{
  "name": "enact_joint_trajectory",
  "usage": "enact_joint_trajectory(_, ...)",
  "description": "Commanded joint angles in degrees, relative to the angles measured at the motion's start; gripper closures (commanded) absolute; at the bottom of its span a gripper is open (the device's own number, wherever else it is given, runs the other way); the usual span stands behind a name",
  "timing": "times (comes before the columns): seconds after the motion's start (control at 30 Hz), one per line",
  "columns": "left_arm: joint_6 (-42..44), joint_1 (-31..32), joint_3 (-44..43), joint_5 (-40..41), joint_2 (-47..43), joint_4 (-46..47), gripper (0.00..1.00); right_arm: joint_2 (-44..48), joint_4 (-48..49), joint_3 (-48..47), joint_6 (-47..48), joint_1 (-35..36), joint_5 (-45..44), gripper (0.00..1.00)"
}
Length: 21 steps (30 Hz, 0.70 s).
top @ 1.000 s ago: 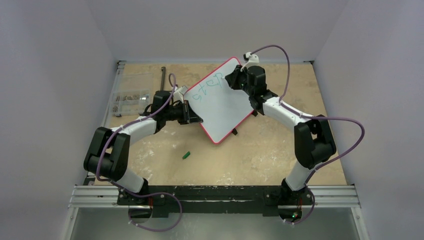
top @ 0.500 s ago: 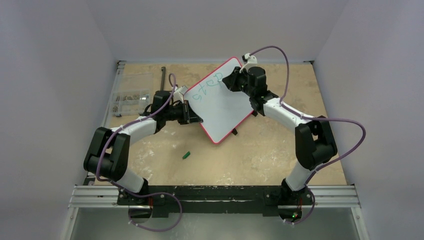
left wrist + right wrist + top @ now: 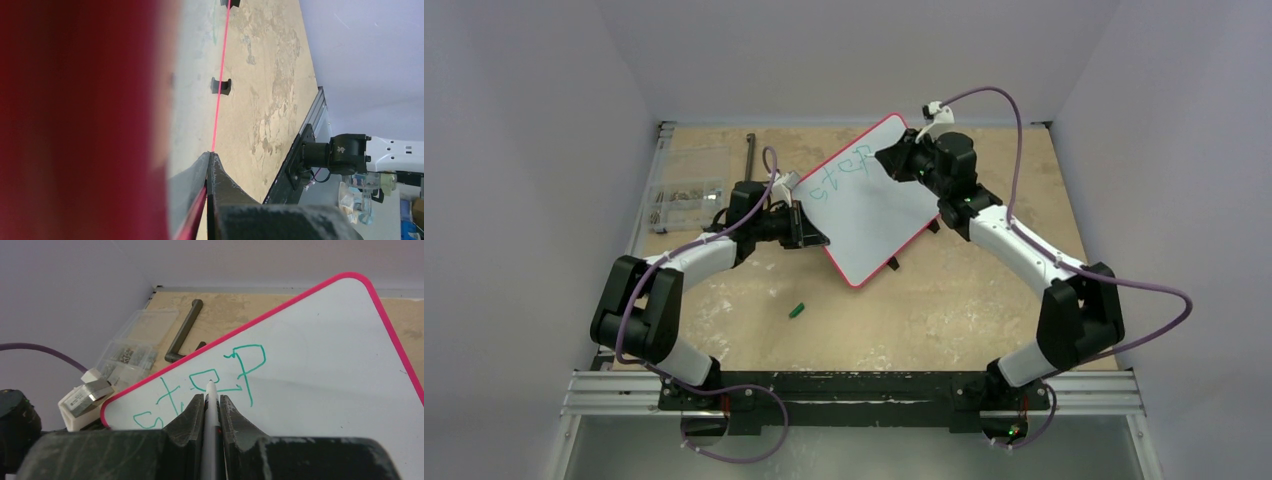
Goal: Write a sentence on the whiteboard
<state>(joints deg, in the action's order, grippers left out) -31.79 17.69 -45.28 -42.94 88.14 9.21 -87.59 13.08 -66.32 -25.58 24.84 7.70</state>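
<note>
Top view: whiteboard [image 3: 864, 215] lies skewed near far edge of table [image 3: 944, 300], mid-width. Sentence [image 3: 842, 172] begun along board's far-left edge, one green word only. I have left gripper [image 3: 812, 235] on near-left edge, right gripper [image 3: 894, 160] over far corner
Left wrist: fingers together on red rim, pinning board
Right wrist: jaws clamped on marker [image 3: 210, 410], tip at "step". I judge early stage, most words left

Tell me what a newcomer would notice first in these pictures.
A red-rimmed whiteboard lies diagonally at mid-table, the left end effector clamped on its left edge. The right end effector grips a marker with its tip at the green word "step" near the board's far edge.
</note>
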Motion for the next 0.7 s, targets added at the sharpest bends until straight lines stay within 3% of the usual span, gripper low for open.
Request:
enact_joint_trajectory(0.0,3.98,0.46,-1.26,1.96,-1.56,-1.89,0.97,3.92,-0.58,0.77,-0.36,0.32,0.73,1.0)
enact_joint_trajectory(0.67,4.58,0.47,-0.39,2.79,-2.86,-1.91,0.73,6.2,-0.38,2.24,-0.14,0.34,0.61,1.0)
